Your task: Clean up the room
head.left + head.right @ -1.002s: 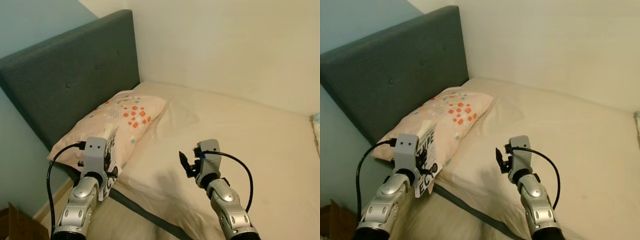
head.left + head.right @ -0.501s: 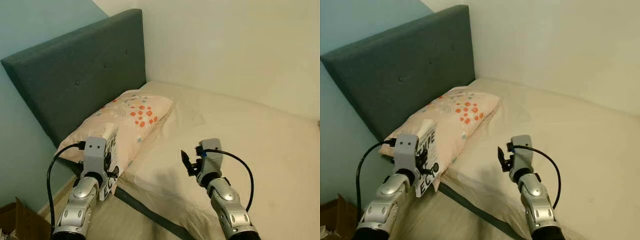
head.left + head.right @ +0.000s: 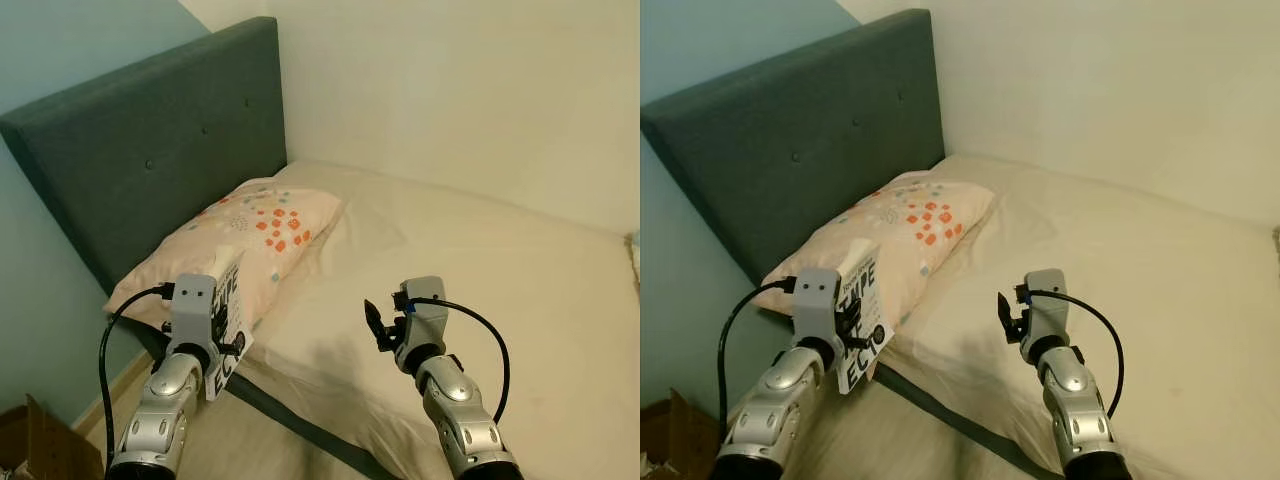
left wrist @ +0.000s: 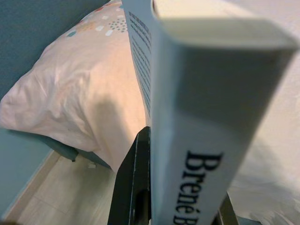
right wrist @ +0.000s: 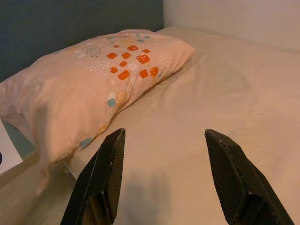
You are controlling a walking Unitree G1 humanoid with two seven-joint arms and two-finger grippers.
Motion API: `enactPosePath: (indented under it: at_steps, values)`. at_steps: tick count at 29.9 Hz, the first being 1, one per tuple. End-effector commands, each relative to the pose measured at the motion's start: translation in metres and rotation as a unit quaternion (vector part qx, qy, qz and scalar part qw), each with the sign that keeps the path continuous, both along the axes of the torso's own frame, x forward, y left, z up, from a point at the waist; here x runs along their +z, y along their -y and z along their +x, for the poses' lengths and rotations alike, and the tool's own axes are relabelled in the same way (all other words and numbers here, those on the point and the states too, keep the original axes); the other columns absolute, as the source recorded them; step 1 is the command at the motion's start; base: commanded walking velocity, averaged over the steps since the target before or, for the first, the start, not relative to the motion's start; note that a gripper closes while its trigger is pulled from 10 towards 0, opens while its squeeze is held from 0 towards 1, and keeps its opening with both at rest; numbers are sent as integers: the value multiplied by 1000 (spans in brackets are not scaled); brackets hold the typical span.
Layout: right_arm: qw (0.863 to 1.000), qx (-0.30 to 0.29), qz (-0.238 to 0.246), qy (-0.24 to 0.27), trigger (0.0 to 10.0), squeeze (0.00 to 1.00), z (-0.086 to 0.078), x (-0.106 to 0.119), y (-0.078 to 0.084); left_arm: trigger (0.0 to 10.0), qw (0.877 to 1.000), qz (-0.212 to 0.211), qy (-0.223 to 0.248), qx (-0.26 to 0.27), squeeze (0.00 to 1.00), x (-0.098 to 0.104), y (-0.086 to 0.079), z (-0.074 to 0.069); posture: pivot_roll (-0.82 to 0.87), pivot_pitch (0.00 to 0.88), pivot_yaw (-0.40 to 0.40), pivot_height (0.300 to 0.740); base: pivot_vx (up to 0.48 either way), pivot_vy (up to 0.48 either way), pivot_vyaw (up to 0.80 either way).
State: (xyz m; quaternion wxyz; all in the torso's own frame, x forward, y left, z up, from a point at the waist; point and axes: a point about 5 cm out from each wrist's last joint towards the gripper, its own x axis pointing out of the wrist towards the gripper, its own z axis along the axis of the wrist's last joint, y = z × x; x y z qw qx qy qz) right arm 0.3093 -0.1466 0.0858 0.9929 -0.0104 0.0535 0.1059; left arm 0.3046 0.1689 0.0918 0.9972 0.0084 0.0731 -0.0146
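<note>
My left gripper [image 3: 228, 335] is shut on a white book with black lettering [image 3: 231, 322], held upright near the bed's near left corner, beside the pillow. In the left wrist view the book [image 4: 206, 122] stands spine-on between the black fingers [image 4: 133, 187]. A peach pillow with orange and teal squares [image 3: 240, 240] lies against the headboard. My right gripper [image 3: 378, 325] hovers open over the beige sheet [image 3: 480, 260], with nothing between its fingers [image 5: 101, 183].
A dark teal upholstered headboard [image 3: 140, 160] stands along the left. Cream walls close the far side. A dark bed frame edge [image 3: 290, 425] runs below the mattress. A brown cardboard box [image 3: 25, 445] sits on the floor at the lower left.
The view has shifted slightly as the camera moved. The book in my left gripper has tilted and edged a little to the right. The right gripper holds about the same pose.
</note>
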Motion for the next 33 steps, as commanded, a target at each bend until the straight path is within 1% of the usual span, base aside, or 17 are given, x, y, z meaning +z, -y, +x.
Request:
enactPosePath:
  at_steps: [1, 6, 9, 10, 11, 12, 13, 16, 18, 20, 23, 25, 26, 29, 31, 32, 33]
  values:
    - [1000, -1, 4, -5, 10000, 0, -1, -3, 0, 10000, 1000, 0, 4, 3, 0, 1, -2, 1, -74, 70, 39, 650, 0, 0, 0]
    - [1000, -11, -9, 0, 10000, 0, 1, -1, 6, 10000, 1000, 12, 5, 2, 0, 2, -3, 2, -74, 76, 37, 630, 0, 0, 0]
    - [999, -28, -23, 4, 10000, 0, 4, 0, 15, 10000, 1000, 11, 6, 2, 0, 2, -3, 3, -74, 76, 37, 615, 0, 0, 0]
    - [999, -28, -23, 4, 10000, 0, 4, 0, 15, 10000, 1000, 11, 6, 2, 0, 2, -3, 3, -74, 76, 37, 615, 0, 0, 0]
    - [999, -40, -29, 9, 10000, 0, 7, 3, 21, 10000, 1000, 10, 5, 2, 0, 2, -3, 3, -76, 79, 39, 615, 0, 0, 0]
    - [999, -40, -29, 9, 10000, 0, 7, 3, 21, 10000, 1000, 10, 5, 2, 0, 2, -3, 3, -76, 79, 39, 615, 0, 0, 0]
    - [998, -44, -31, 12, 10000, 0, 10, 6, 24, 10000, 1000, 8, 6, 1, 0, 2, -2, 4, -76, 80, 38, 615, 0, 0, 0]
    - [999, -35, -34, 11, 10000, 0, 11, 8, 24, 10000, 1000, 6, 4, -4, 0, 2, -1, 5, -73, 85, 38, 615, 0, 0, 0]
    - [999, -27, -45, 9, 10000, 0, 12, 9, 24, 10000, 1000, 4, 4, -8, 0, 3, 0, 6, -73, 85, 38, 615, 0, 0, 0]
    - [999, -19, -49, 12, 10000, 0, 14, 10, 24, 10000, 1000, -7, 3, -27, 0, 6, 5, 11, -71, 92, 36, 615, 0, 0, 0]
    - [999, -18, -50, 12, 10000, 0, 14, 11, 24, 10000, 999, -9, 5, -38, 0, 9, 6, 14, -68, 99, 34, 615, 0, 0, 0]
    - [998, -18, -53, 12, 10000, 0, 16, 12, 26, 10000, 998, -20, 4, -51, 0, 15, 7, 21, -62, 128, 34, 611, 0, 0, 0]
    - [998, -18, -53, 12, 10000, 0, 16, 12, 26, 10000, 998, -20, 4, -51, 0, 15, 7, 21, -62, 128, 34, 611, 0, 0, 0]
    - [998, -17, -50, 21, 10000, 0, 22, 19, 27, 10000, 997, -57, 6, -54, 0, 28, 4, 35, -62, 174, 36, 596, 0, 0, 0]
    - [998, -17, -47, 25, 10000, 0, 23, 21, 27, 10000, 996, -65, 6, -56, 0, 30, 4, 38, -62, 180, 36, 596, 0, 0, 0]
    - [998, -16, -47, 27, 10000, 0, 24, 23, 27, 10000, 996, -66, 6, -56, 0, 32, 3, 40, -61, 206, 37, 596, 0, 0, 0]
    - [998, -16, -47, 27, 10000, 0, 24, 23, 27, 10000, 996, -66, 6, -56, 0, 32, 3, 40, -61, 206, 37, 596, 0, 0, 0]
